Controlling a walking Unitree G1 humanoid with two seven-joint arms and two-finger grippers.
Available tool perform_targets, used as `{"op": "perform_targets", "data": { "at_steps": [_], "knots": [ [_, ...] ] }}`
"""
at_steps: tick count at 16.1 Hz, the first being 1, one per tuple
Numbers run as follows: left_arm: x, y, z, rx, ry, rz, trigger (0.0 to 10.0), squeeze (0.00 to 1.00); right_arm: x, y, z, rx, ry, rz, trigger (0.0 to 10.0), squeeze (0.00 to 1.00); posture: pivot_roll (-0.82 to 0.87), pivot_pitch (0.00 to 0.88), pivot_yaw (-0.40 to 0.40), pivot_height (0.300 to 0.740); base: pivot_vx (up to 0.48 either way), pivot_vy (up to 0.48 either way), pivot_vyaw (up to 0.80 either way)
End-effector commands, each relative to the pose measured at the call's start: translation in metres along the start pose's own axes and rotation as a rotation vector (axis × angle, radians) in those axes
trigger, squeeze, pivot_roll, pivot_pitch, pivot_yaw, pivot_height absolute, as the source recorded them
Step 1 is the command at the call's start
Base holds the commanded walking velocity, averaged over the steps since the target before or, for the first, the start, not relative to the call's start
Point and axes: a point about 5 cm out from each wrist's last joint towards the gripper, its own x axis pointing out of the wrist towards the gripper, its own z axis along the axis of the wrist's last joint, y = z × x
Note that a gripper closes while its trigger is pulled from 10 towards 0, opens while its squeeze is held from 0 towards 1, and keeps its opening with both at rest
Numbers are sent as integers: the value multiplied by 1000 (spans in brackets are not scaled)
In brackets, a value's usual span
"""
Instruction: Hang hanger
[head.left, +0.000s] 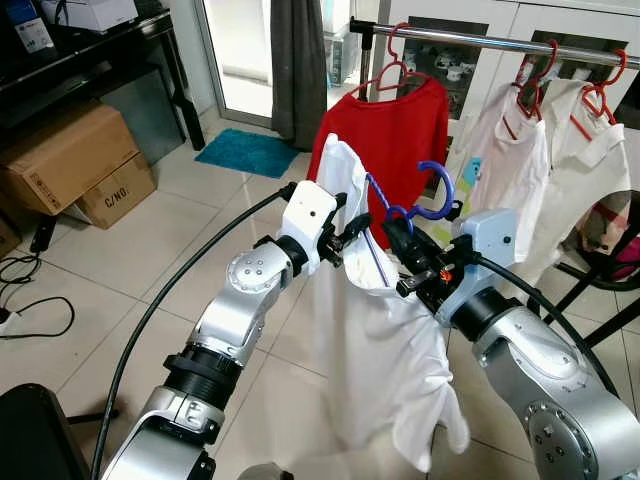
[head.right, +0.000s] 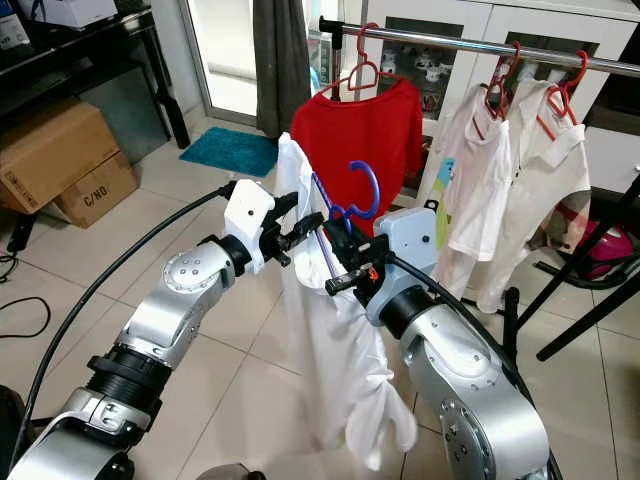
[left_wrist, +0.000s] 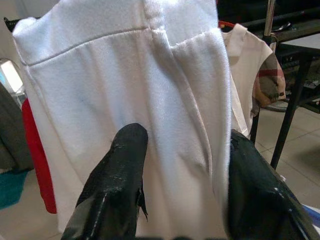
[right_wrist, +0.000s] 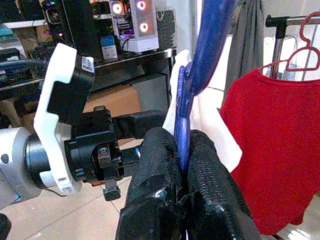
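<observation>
Right pincer (head.left: 405, 262) sat just right of centre in the left eye view, its black fingers clamped on the blue hanger (head.left: 425, 195) low on the neck, below the hook. That hook curled up and rightward above the pincer, and the rail (head.left: 500, 42) ran across the upper right of the frame, well above and beyond it. That gap was the whole story: the hook had to travel up and away from the robot to reach the bar, and the bare stretch between the red shirt (head.left: 390, 130) and the pale shirts (head.left: 520, 160) looked, to my eye, the likeliest landing spot.

Over in the right eye view, the left pincer (head.right: 300, 238) came in from centre-left, right against the collar edge of the white shirt (head.right: 335, 340), which draped down from the hanger to the lower middle of the frame.

Left wrist view: two black fingers (left_wrist: 117, 190) stood apart at the bottom, white cloth lying between them, so it was open around the fabric rather than pinching it.

Right wrist view: both pads (right_wrist: 157, 170) were pressed tight on the thin blue bar, the hanger rising straight to the top centre, red shirt at right. Right arm was plainly the one carrying the load.
</observation>
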Motion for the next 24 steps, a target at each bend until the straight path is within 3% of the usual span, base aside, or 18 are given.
{"op": "perform_targets", "data": {
  "at_steps": [1, 7, 14, 20, 21, 23, 24],
  "knots": [
    [2, 3, 5, 13, -19, 5, 0, 0, 2, 2, 8, -4, -41, 8, 0, 0, -21, 0, 45, 740, 0, 0, 0],
    [-5, -1, 1, -14, -34, 11, 0, 0, 5, -2, 5, -27, -23, -2, 0, 0, -17, 0, 55, 740, 0, 0, 0],
    [-17, 5, 5, -14, -62, 30, 0, 0, 7, -10, 0, -31, 1, -70, 0, 0, -9, 0, 50, 740, 0, 0, 0],
    [-31, 25, 23, -4, -114, 64, 0, 0, 6, -18, -7, -96, 66, -101, 0, 0, -4, 0, 68, 740, 0, 0, 0],
    [-33, 39, 36, 40, -128, 58, 0, 0, 7, -17, -13, -164, 127, -65, 0, 0, 1, 0, 46, 740, 0, 0, 0],
    [-36, 48, 43, 53, -121, 57, 0, 0, 6, -15, -16, -206, 154, -26, 0, 0, 1, 0, 53, 740, 0, 0, 0],
    [-39, 60, 46, 85, -89, 90, 0, 0, 3, -14, -19, -223, 170, 5, 0, 0, 6, 0, 56, 740, 0, 0, 0]
  ]
}}
